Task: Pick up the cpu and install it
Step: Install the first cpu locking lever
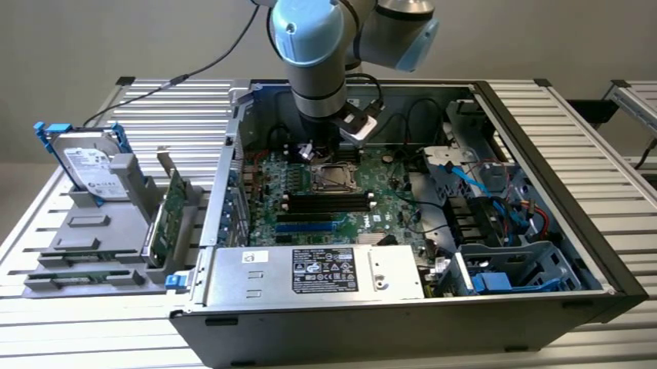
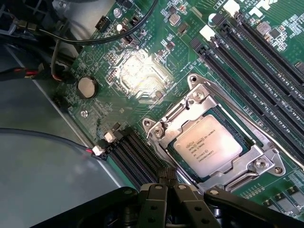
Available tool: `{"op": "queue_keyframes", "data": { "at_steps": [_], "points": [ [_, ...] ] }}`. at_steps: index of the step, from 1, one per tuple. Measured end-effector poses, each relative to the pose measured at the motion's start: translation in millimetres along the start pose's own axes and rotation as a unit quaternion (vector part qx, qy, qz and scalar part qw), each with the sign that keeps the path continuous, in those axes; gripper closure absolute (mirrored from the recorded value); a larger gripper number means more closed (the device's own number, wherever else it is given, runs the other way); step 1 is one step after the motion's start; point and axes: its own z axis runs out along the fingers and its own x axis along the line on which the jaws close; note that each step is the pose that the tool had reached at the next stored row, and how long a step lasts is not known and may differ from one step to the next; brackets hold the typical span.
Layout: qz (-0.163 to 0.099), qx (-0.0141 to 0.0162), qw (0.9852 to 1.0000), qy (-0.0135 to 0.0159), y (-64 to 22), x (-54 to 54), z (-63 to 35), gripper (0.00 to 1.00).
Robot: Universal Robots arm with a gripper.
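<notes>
The arm reaches down from the upper middle of the frame into the open computer case, which lies on its side on a slatted aluminium table. The gripper hangs over the green motherboard, just up and toward the exterior view's left of the socket. The cpu lies flat in that socket near the centre of the frame. In the wrist view the cpu shows its dull silver top with printed lettering and sits squarely inside the silver socket frame; I cannot tell whether that frame is latched. The gripper has its two black fingers drawn together with nothing between them, and it is above the board, apart from the cpu. Black memory slots run beside the socket, and a coin cell sits on the board some way from it. In the exterior view a power supply with a label fills the case's near edge and blue cables run through its right side. At the exterior view's left, outside the case, a hard drive in a blue bracket stands upright in a grey holder, with a green card upright beside it.
</notes>
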Motion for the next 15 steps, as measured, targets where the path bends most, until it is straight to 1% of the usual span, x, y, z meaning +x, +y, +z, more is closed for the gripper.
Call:
{"op": "queue_keyframes", "data": {
  "at_steps": [7, 15],
  "points": [
    [-0.013, 0.0022, 0.9999, 0.0007, 2.0, 1.6, 0.5, 0.89],
    [-0.03, 0.0075, 0.9995, 0.0007, 4.5, 1.4, 0.5, 0.89]
  ]
}}
